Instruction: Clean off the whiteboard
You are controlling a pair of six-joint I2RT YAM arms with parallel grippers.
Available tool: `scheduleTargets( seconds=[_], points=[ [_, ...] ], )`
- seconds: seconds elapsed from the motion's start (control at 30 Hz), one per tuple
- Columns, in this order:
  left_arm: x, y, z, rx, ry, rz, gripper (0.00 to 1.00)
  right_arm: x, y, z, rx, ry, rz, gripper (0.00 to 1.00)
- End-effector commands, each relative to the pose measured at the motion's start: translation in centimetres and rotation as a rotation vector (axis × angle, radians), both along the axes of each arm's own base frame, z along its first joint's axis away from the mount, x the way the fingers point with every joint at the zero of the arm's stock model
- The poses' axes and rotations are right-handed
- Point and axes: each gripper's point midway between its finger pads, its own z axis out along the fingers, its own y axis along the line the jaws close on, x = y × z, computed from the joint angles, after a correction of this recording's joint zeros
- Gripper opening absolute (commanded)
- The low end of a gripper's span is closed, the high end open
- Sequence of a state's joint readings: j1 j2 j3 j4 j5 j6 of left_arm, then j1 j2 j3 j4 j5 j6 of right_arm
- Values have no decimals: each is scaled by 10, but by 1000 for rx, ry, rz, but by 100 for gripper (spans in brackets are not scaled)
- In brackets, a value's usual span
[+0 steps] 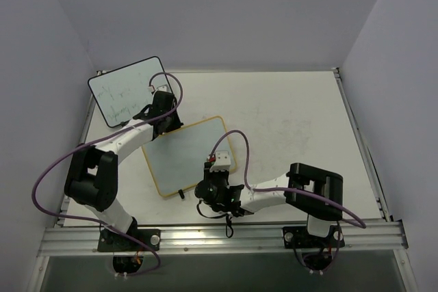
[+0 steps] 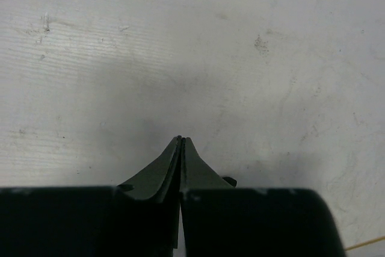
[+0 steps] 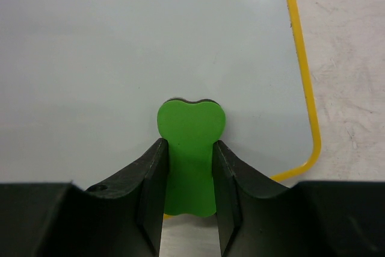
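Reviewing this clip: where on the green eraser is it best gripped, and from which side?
Grip the eraser at its narrow waist, with the fingers on its two pinched sides, coming in from the end away from the wide head. The head flares past the fingers, so it should not slip back through. The right gripper holds it just so, head over the whiteboard.

text: none legible | black-framed whiteboard point(image 1: 128, 91): faint green marks, unreadable

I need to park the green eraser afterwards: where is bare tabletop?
The table is bare on its right half, between the yellow-framed whiteboard and the right wall. The left side is crowded: black-framed whiteboard, left arm.
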State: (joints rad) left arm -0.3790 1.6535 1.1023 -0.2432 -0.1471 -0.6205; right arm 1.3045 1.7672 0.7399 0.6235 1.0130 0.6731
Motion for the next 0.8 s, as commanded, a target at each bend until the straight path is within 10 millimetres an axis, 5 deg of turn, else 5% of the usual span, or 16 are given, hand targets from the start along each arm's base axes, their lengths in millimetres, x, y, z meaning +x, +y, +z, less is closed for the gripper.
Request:
scheduleTargets(
  seconds=[0.0,0.63,0.77],
  points=[
    [14,-5,46,-27,-95,9,8,5,-27,8,-48,-18,-62,0],
    [27,0,89,-40,-162,36,9,12,-26,33,-1,-31,-62,0],
    [27,-1,101,-58,-180,29,9,27,-39,41,31,-9,-89,0]
  ],
)
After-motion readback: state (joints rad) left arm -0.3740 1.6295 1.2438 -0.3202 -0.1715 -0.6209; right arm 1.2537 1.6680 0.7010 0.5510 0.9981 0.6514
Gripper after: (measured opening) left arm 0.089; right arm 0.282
